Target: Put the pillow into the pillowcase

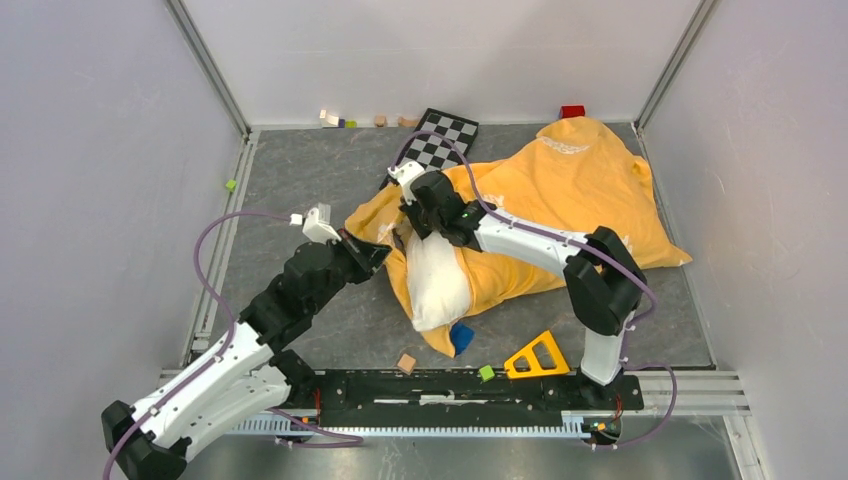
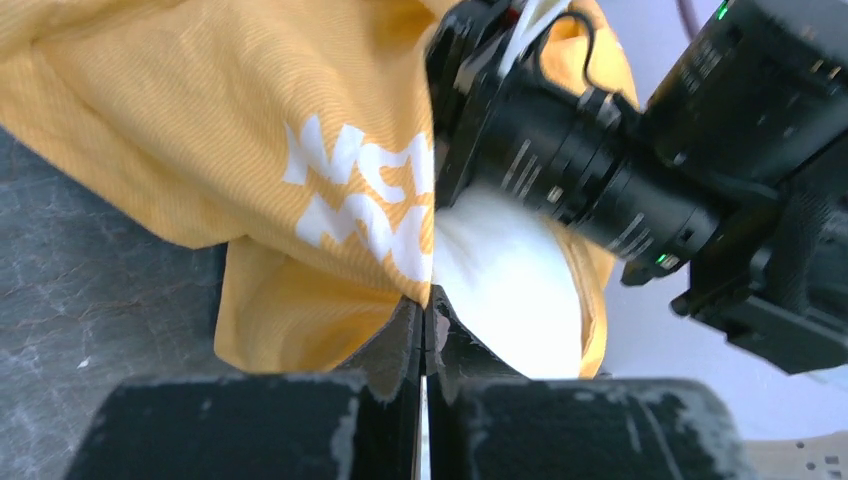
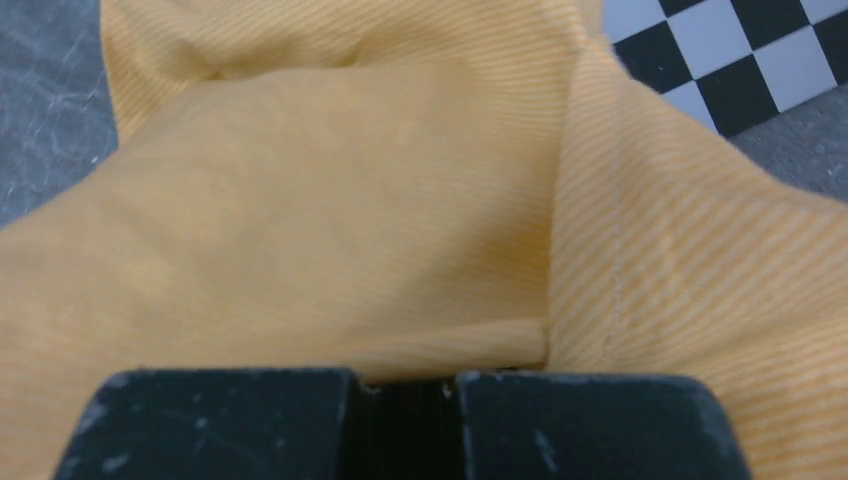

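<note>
- Both pairs of jaws are pressed tight on the pillowcase [image 1: 560, 190]: the left gripper [image 2: 424, 325] pinches its opening edge, the right gripper [image 3: 405, 380] a fold.
- The pillow [image 1: 437, 280] sits partly inside, its white end sticking out.

The orange-yellow pillowcase [image 1: 570, 190] lies bunched and bulging on the grey surface [image 1: 320, 180], with white lettering showing. The off-white pillow [image 1: 438, 285] pokes one end out of its opening.

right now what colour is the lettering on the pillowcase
White lettering on the orange-yellow pillowcase; it shows best in the left wrist view.
</note>
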Robot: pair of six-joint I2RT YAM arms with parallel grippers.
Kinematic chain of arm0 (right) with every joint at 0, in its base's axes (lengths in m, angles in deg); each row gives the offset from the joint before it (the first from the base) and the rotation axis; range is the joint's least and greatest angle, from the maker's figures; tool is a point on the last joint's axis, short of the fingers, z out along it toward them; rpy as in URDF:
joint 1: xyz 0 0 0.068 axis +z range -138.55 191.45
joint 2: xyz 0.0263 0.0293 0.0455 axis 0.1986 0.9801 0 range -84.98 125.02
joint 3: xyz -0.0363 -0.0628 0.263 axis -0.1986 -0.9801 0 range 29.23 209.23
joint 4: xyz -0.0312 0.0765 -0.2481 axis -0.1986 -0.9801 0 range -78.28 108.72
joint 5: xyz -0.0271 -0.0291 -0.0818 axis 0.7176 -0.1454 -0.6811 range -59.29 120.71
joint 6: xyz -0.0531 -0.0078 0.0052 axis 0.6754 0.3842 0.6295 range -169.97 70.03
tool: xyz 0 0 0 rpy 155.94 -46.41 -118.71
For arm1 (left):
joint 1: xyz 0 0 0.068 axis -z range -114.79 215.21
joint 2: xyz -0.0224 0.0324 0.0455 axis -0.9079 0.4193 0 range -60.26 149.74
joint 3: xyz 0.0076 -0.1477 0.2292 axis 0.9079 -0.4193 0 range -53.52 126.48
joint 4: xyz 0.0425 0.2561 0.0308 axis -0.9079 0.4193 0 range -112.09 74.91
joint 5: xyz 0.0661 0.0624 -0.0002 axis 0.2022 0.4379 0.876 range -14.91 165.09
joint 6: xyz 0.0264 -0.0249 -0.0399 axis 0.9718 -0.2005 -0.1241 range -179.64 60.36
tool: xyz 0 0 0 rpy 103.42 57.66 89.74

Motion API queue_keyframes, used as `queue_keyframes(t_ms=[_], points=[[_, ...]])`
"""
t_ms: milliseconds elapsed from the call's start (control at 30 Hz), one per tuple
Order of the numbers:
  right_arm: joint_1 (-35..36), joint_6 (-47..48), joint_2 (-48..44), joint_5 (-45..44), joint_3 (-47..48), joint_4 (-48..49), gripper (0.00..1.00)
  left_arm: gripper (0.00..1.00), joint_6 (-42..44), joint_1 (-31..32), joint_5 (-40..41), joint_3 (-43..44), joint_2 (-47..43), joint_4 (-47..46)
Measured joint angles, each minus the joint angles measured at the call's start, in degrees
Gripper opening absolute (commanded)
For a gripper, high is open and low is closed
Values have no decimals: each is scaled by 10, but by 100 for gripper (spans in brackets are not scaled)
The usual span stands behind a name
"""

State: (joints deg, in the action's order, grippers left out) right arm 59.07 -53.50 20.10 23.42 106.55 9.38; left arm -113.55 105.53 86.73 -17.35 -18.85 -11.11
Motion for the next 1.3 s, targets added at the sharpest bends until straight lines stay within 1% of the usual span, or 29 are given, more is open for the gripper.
queue_keyframes(t_ms=[100, 233, 333, 367, 433, 533, 567, 600, 667, 900, 1000, 1167, 1300], points=[[-2, -28, 21, -28, 41, -37, 0, 2, -10, -1, 2, -25, -28, 12], [-4, -47, 17, -37, 58, -57, 13, 2, -51, -1, 5, -62, -31, 30], [3, -43, 3, -38, 59, -74, 30, 2, -70, -1, 4, -75, -2, 29], [8, -39, -2, -40, 60, -80, 38, 2, -74, -1, 4, -75, 13, 28], [24, -30, -17, -46, 60, -92, 51, 2, -78, -2, 4, -75, 38, 23], [54, -9, -60, -53, 42, -100, 66, 2, -78, -6, 3, -71, 61, 23], [63, -4, -79, -55, 31, -105, 76, 2, -78, -9, 2, -67, 68, 23], [73, 2, -99, -58, 21, -110, 91, 2, -78, -11, 2, -64, 73, 22], [93, 10, -140, -67, 1, -122, 98, 2, -78, -16, 0, -56, 82, 21], [144, 24, -244, -98, -55, -158, 98, 2, -78, -31, -7, -48, 86, 9], [187, 26, -270, -115, -77, -174, 98, 2, -78, -38, -17, -48, 87, 9], [295, 39, -274, -171, -101, -207, 98, 2, -78, -49, -29, -40, 99, 9], [357, 44, -250, -229, -118, -233, 98, 2, -78, -54, -34, -34, 107, 9]])
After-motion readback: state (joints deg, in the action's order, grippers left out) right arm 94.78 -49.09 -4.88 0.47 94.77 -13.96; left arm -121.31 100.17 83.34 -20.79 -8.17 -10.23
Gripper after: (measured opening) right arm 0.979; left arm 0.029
